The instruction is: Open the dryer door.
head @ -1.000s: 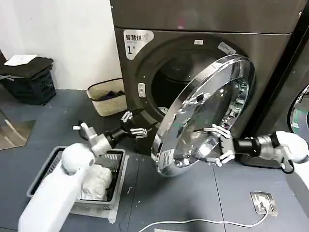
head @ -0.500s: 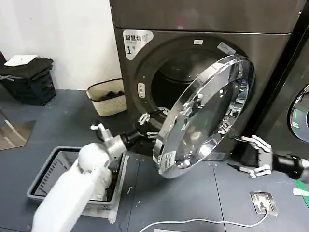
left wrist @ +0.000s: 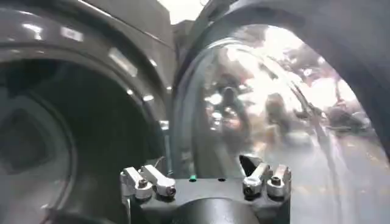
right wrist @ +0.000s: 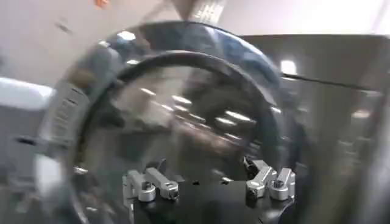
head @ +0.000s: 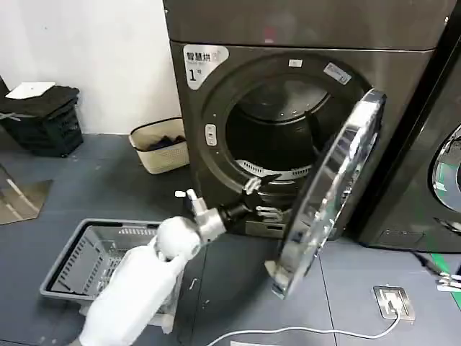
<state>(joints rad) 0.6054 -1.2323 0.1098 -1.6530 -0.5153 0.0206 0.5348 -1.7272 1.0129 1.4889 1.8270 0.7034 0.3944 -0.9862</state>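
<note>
The dryer door [head: 328,194] stands swung wide — left gripper [head: 264,196] spread empty at machine 1's [head: 216,101] mouth.

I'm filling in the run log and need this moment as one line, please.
dryer door: swung wide open, drum exposed | left gripper: open, at the drum mouth inside the door | right gripper: open, facing the door glass

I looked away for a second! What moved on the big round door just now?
The dryer door swung wider open, now nearly edge-on. The left tool moved forward to the drum opening, behind the door. The right tool pulled away from the glass. The basket stayed put.
</note>
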